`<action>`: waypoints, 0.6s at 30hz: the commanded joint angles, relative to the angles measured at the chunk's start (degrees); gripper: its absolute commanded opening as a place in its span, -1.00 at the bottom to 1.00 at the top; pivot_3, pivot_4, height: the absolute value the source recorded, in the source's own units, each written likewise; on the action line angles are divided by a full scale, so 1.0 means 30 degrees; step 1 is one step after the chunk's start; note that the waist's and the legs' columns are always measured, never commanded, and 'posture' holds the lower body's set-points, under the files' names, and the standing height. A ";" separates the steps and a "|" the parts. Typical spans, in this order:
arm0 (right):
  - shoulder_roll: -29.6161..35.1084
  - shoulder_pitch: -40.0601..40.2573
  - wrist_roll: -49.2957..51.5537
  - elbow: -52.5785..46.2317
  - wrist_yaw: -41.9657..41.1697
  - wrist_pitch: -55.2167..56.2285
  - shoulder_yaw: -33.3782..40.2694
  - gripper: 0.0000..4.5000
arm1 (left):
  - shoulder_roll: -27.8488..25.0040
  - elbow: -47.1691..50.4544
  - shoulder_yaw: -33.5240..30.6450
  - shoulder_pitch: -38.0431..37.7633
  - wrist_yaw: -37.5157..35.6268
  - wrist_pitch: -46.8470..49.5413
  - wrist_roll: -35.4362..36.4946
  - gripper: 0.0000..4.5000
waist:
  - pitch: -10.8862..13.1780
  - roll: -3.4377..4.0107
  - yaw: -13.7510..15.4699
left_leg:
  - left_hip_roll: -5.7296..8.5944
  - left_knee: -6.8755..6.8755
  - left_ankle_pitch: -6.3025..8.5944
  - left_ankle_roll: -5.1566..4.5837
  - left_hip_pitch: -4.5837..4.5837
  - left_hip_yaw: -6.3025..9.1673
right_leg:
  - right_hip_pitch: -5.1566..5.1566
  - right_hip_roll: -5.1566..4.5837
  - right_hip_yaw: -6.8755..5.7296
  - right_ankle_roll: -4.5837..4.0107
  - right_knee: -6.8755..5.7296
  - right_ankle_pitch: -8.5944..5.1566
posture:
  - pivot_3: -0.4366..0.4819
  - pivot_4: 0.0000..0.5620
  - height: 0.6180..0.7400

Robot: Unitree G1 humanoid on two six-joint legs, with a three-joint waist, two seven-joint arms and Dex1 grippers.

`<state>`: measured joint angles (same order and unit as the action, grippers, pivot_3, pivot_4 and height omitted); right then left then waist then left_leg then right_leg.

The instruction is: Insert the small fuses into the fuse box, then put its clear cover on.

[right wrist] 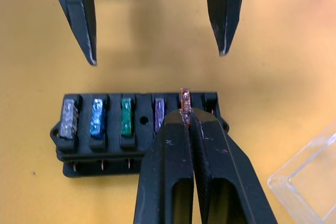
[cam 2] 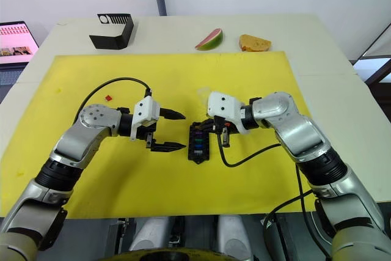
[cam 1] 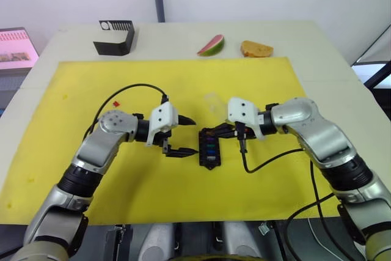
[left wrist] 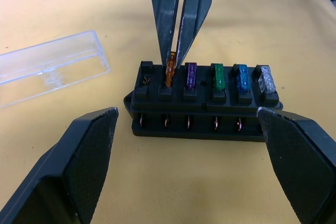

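I see the fuse box point(cam 1: 209, 148) lying on the yellow mat point(cam 1: 256, 84) in the middle of the worktop point(cam 1: 317, 47), between my two arms. Its long axis runs away from me, tapered end nearest me. Four fuses stand seated in one row: whitish point(left wrist: 266, 80), blue point(left wrist: 241, 76), green point(left wrist: 218, 75) and violet point(left wrist: 191, 74).

My right pincer point(right wrist: 185, 116) is clenched on the amber fuse point(left wrist: 169, 70), which stands upright in the next slot of that row, just beside the violet one. The last slot at that end looks unfilled.

My left pincer point(cam 1: 186, 136) is released, its fingers spread wide, hovering just beside the box on its left and not touching it.

The clear cover point(left wrist: 50, 66) lies on the mat close to the box, beyond its far end. A red fuse point(cam 1: 116, 103) sits well apart on the mat, out to the left.

At the worktop's far edge I see a black holder point(cam 1: 114, 37), a watermelon slice point(cam 1: 211, 46) and a piece of bread point(cam 1: 256, 49).
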<state>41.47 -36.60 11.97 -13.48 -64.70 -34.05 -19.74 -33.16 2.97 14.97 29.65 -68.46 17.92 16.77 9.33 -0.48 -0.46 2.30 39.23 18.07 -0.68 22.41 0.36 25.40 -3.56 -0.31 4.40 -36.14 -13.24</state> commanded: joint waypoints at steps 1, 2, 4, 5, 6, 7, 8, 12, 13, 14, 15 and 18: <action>-0.0066 -0.0407 -0.0315 -0.0311 0.0078 0.0185 0.0006 -1.00 | 0.0010 0.0421 -0.0321 0.0091 0.0028 -0.0379 0.0029 0.98 | 0.0000 0.0000 0.0009 | 0.0000 0.0000 0.0001 -0.0001 0.0000 0.0000 | 0.0000 0.0000 0.0000 0.0000 0.0000 0.0000 | -0.05 -0.47 1.00; -0.0051 -0.0383 -0.0441 -0.0228 0.0100 0.0261 -0.0064 -1.00 | 0.0021 0.0415 -0.0320 0.0117 0.0033 -0.0364 0.0031 0.98 | -0.0001 -0.0001 0.0005 | 0.0001 0.0001 0.0000 0.0000 0.0000 0.0001 | 0.0000 0.0000 0.0000 0.0000 0.0000 0.0000 | -0.05 -0.47 1.00; -0.0065 -0.0323 -0.0567 -0.0187 0.0098 0.0281 -0.0155 -1.00 | 0.0033 0.0400 -0.0322 0.0149 0.0034 -0.0363 0.0030 0.98 | 0.0000 -0.0001 -0.0004 | 0.0001 0.0002 -0.0001 0.0002 0.0000 0.0000 | 0.0000 0.0000 0.0000 0.0000 0.0000 0.0000 | -0.05 -0.47 1.00; -0.0091 -0.0290 -0.0562 -0.0231 0.0083 0.0220 -0.0183 -1.00 | 0.0034 0.0392 -0.0322 0.0159 0.0030 -0.0363 0.0030 0.98 | -0.0001 0.0000 -0.0006 | 0.0001 0.0002 -0.0002 0.0003 0.0000 0.0000 | 0.0000 0.0000 0.0000 0.0000 -0.0002 0.0000 | -0.05 -0.47 1.00; -0.0115 -0.0264 -0.0561 -0.0277 0.0064 0.0174 -0.0204 -1.00 | 0.0034 0.0378 -0.0318 0.0167 0.0026 -0.0375 0.0021 0.98 | -0.0001 0.0000 -0.0008 | 0.0001 0.0002 -0.0002 0.0003 0.0000 0.0000 | 0.0001 0.0000 0.0000 0.0000 -0.0003 0.0000 | -0.05 -0.47 1.00; -0.0139 -0.0246 -0.0562 -0.0316 0.0040 0.0128 -0.0219 -1.00 | 0.0034 0.0360 -0.0313 0.0174 0.0021 -0.0399 0.0006 0.98 | -0.0001 0.0000 -0.0007 | 0.0002 0.0002 -0.0002 0.0003 0.0000 0.0000 | 0.0000 0.0000 0.0000 0.0000 -0.0003 0.0000 | -0.05 -0.47 1.00; -0.0149 -0.0233 -0.0573 -0.0339 0.0027 0.0082 -0.0234 -1.00 | 0.0033 0.0352 -0.0310 0.0183 0.0015 -0.0403 0.0002 0.98 | -0.0001 0.0000 -0.0006 | 0.0001 0.0002 -0.0003 0.0004 0.0000 0.0000 | 0.0000 0.0000 0.0000 0.0000 -0.0003 0.0000 | -0.05 -0.47 1.00; -0.0121 -0.0212 -0.0643 -0.0404 -0.0013 -0.0030 -0.0317 -1.00 | 0.0061 0.0284 -0.0301 0.0227 0.0011 -0.0446 -0.0012 0.98 | -0.0002 0.0000 -0.0011 | 0.0001 0.0003 -0.0003 0.0005 0.0000 0.0000 | 0.0000 0.0000 -0.0001 0.0000 -0.0004 0.0000 | -0.05 -0.47 1.00; -0.0116 -0.0220 -0.0656 -0.0408 -0.0020 -0.0051 -0.0335 -1.00 | 0.0067 0.0263 -0.0295 0.0236 0.0008 -0.0468 -0.0020 0.98 | -0.0002 0.0000 -0.0010 | 0.0002 0.0003 -0.0003 0.0005 0.0000 0.0000 | 0.0000 0.0001 0.0000 0.0000 -0.0004 0.0000 | -0.05 -0.47 1.00; -0.0119 -0.0234 -0.0669 -0.0399 -0.0025 -0.0063 -0.0351 -1.00 | 0.0071 0.0236 -0.0290 0.0248 0.0002 -0.0490 -0.0027 0.98 | -0.0002 0.0000 -0.0011 | 0.0002 0.0003 -0.0003 0.0005 0.0000 0.0000 | 0.0000 0.0001 -0.0001 0.0001 -0.0005 0.0000 | -0.05 -0.47 1.00; -0.0113 -0.0235 -0.0684 -0.0406 -0.0027 -0.0074 -0.0366 -1.00 | 0.0078 0.0221 -0.0278 0.0253 0.0002 -0.0516 -0.0034 0.98 | -0.0002 0.0000 -0.0010 | 0.0001 0.0003 -0.0003 0.0006 0.0000 -0.0001 | 0.0000 0.0001 -0.0001 0.0001 -0.0005 0.0000 | -0.05 -0.47 1.00; -0.0074 -0.0273 -0.0730 -0.0560 -0.0053 -0.0282 -0.0488 -1.00 | 0.0118 0.0178 -0.0249 0.0270 0.0014 -0.0579 -0.0035 0.98 | -0.0003 0.0000 -0.0010 | 0.0001 0.0003 -0.0004 0.0006 -0.0001 0.0000 | 0.0000 0.0000 0.0000 0.0000 -0.0007 0.0001 | -0.05 -0.47 1.00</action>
<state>41.42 -36.74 10.14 -13.48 -64.54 -34.53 -20.59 -33.06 2.78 14.97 29.65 -68.47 17.02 16.70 9.32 -0.48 -0.49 2.30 39.24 18.06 -0.67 22.40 0.35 25.40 -3.56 -0.31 4.40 -36.16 -13.24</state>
